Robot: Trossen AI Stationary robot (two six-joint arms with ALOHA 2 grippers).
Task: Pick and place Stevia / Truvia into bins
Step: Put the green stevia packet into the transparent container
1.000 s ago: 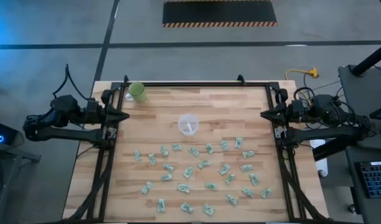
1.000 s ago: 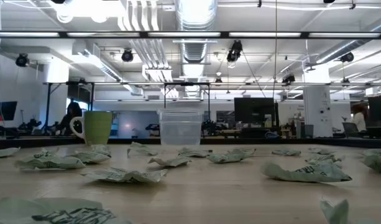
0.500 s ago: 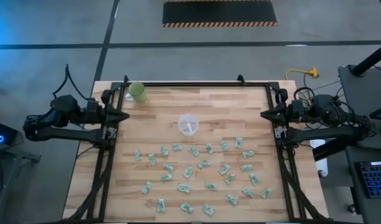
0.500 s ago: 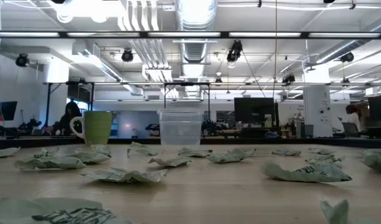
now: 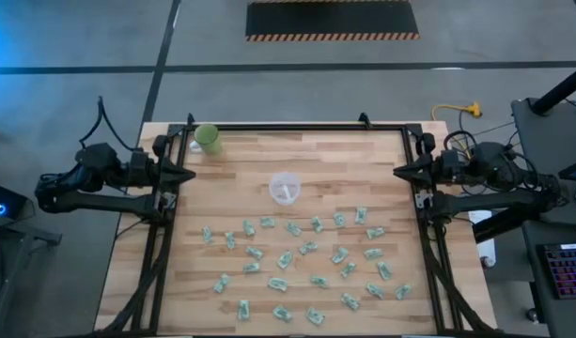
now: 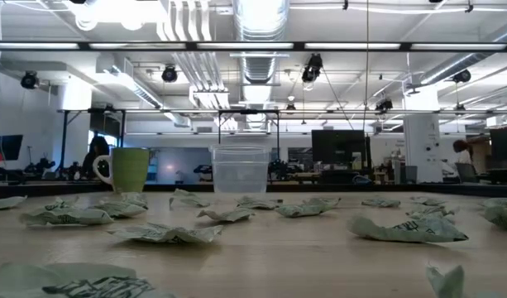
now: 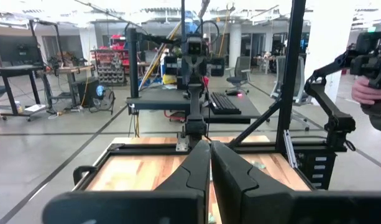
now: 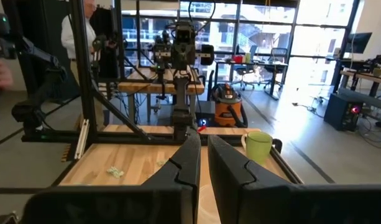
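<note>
**Colleague:** Any labels you can read from your end?

**Me:** I see dark print on the nearest packet in the low view, but I can't read it. No brand shows on anything else. Starting with the biggest thing, the wooden table [image 5: 353, 160] fills the space between my two arms.

**Colleague:** Where are the arms?

**Me:** The left gripper [image 5: 188, 175] sits at the table's left edge, pointing inward with its fingers pressed together on nothing. The right gripper [image 5: 401, 172] mirrors it at the right edge, its fingers nearly touching and also empty.

**Colleague:** And the task items?

**Me:** The clear cup [image 5: 285, 187] stands upright roughly midway between the two grippers, well apart from both, with something pale lying in its bottom. The green mug [image 5: 209, 139] is near the left gripper, towards the table's far edge. The Stevia packets [image 5: 308, 248] lie scattered flat across the half of the table nearer than both grippers, none touching either.

**Colleague:** Anything changed from a second ago?

**Me:** Nothing on the table. Both arms stay parked, and the cup, mug and packets lie where they were.
</note>
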